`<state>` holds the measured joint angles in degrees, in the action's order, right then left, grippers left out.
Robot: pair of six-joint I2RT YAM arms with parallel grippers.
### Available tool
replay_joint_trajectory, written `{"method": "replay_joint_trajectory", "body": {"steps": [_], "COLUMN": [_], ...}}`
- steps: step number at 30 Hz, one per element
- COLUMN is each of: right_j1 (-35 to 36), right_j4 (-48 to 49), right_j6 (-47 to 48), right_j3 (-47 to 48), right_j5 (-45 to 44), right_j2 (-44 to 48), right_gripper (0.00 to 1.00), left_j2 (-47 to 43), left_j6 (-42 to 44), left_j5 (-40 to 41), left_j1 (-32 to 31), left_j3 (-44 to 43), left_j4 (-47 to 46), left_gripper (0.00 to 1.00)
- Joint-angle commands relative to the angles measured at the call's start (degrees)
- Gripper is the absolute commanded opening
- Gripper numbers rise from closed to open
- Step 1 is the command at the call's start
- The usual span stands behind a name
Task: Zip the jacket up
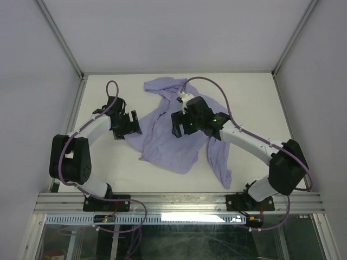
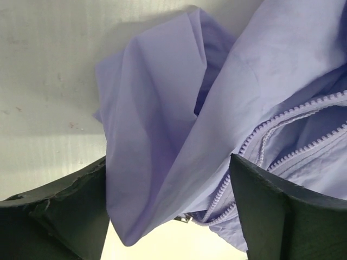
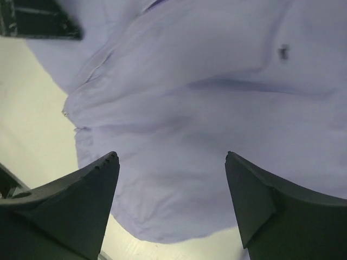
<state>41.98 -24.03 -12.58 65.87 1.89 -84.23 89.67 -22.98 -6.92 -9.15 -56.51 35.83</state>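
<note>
**Zip's open end lies between the left fingers**

Top view: from the silver metal rail [image 1: 179, 201] at the near edge, both arms reach to the thin, wrinkled lavender-purple fabric jacket [image 1: 168, 143]. It is spread mid-way across the white table [image 1: 255, 103], collar toward the far edge, hem toward the near one. The left gripper [image 1: 130, 127] is at the jacket's left edge. The right gripper [image 1: 179, 125] hovers over its middle.

Left wrist view: the black fingers [image 2: 65, 216] stand wide apart and pinch nothing, with folds of cloth lying between them. The pale toothed zipper [image 2: 293, 116], its two rows unjoined, runs from beside the finger at the view's right away to the upper right. The left arm therefore looks nearer the zip's bottom end.

Right wrist view: the fingers [image 3: 70, 211] gape wide over plain cloth bearing a small dark mark [image 3: 283, 52], gripping nothing.
</note>
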Motion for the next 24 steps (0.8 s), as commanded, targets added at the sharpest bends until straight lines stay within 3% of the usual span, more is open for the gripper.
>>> {"method": "replay_joint_trajectory", "body": {"steps": [1, 6, 10, 18, 24], "right_j1": [5.2, 4.9, 0.4, -17.0, -26.6], "right_j4": [9.0, 9.7, 8.6, 4.3, -0.5], "right_j6": [-4.1, -7.9, -8.6, -8.5, -6.8], "right_j3": [-0.9, -3.3, -7.9, -17.2, -15.9], "right_j5": [5.9, 4.3, 2.0, -1.5, -2.9], "right_j2": [-7.3, -13.3, -12.6, -3.8, -0.9], "right_gripper": [0.83, 0.85, 0.88, 0.92, 0.93], "left_j2": [0.4, 0.2, -0.8, -5.2, -5.5], "left_j6": [0.1, 0.1, -0.5, 0.6, 2.5], "left_j5": [-3.4, -3.0, -1.3, 11.7, 23.0], "left_j1": [0.3, 0.2, 0.2, 0.3, 0.2], "left_j3": [-0.2, -0.4, -0.8, -5.6, -10.7], "left_j4": [-3.5, -4.1, -4.0, 3.7, 9.9], "left_gripper": [0.77, 0.33, 0.01, 0.0, 0.0]}}
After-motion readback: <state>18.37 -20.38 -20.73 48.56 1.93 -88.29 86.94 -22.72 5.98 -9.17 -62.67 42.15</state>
